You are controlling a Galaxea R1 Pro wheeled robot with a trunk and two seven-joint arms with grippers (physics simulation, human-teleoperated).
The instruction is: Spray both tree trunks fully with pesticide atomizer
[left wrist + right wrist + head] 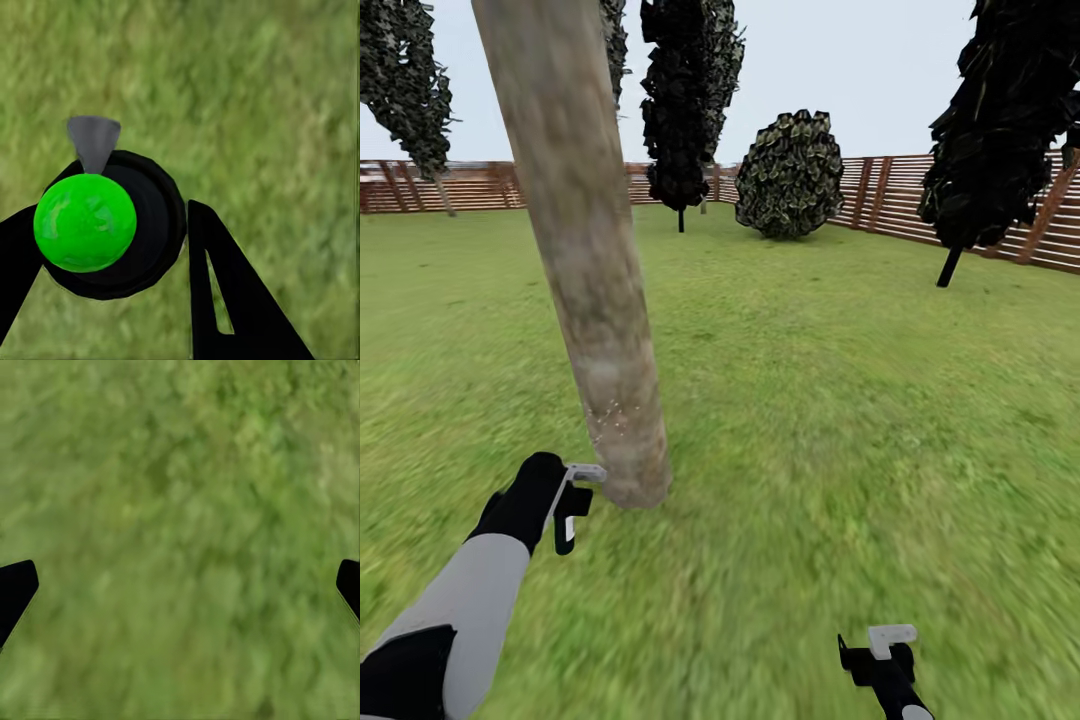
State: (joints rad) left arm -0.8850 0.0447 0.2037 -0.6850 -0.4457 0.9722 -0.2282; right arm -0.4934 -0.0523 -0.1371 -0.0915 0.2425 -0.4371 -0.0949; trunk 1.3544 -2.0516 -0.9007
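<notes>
Left gripper (572, 510) clamping small dark round atomizer with bright green cap (85, 222), grey nozzle aiming outward, sitting just left of thick mottled grey-beige tree trunk (585, 250) base, likely for close spraying. Pale specks showing low on trunk, probably spray landing. Right gripper (880, 652), well right of trunk, hanging wide apart, empty, over green grass lawn (187, 525), staying clear.

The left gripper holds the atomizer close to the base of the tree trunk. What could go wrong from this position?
1. The left gripper sits low beside the tree trunk, and the pale speckles show near the base, so the upper bark may stay uncovered.
2. The gripper is very near the trunk; a small move could bump it and loosen the pesticide atomizer.
3. The atomizer's grey nozzle faces grass in the wrist view, so spray may miss.
</notes>
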